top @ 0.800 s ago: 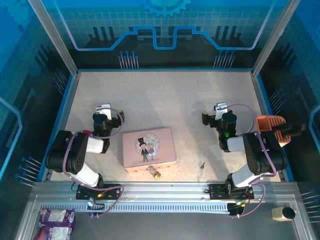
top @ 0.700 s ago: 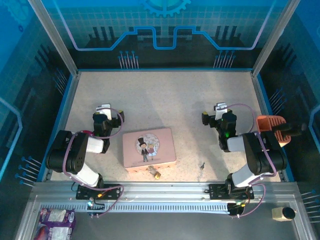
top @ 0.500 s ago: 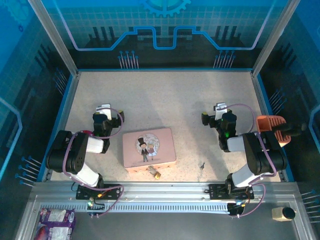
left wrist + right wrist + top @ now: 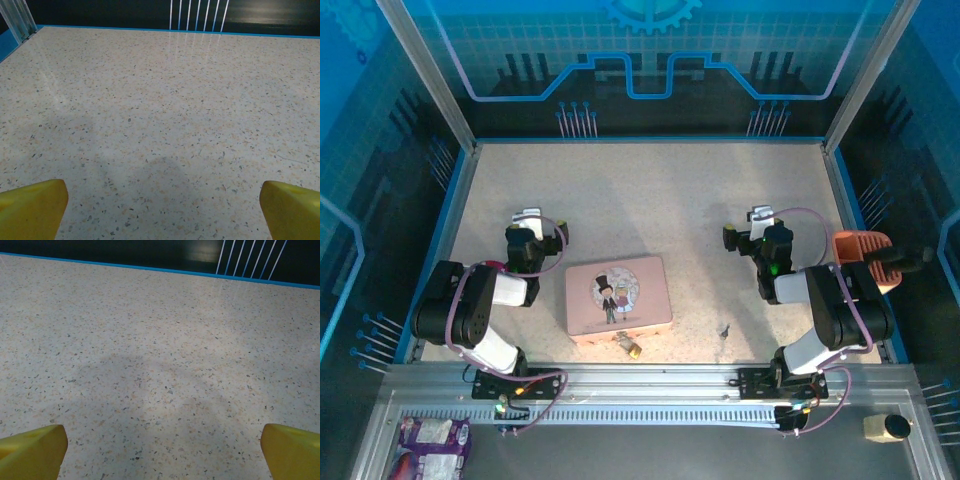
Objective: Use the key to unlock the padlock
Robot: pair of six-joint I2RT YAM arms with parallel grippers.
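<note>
The padlock, a tiny brass block with a thin silver shackle, lies at the near edge of the pink tin. The key, small and dark grey, rests on the table to the right of the tin. My left gripper sits folded back at the left, well away from both, and stands open with bare table between its yellow fingertips. Over at the right, my right gripper is likewise open above bare table, yellow fingertips wide apart, with the key nearer to me than it.
The speckled table has blue raised edges and a dark back wall with white rods. An orange object lies at the right edge. A purple packet and a small beige item sit on the near ledge.
</note>
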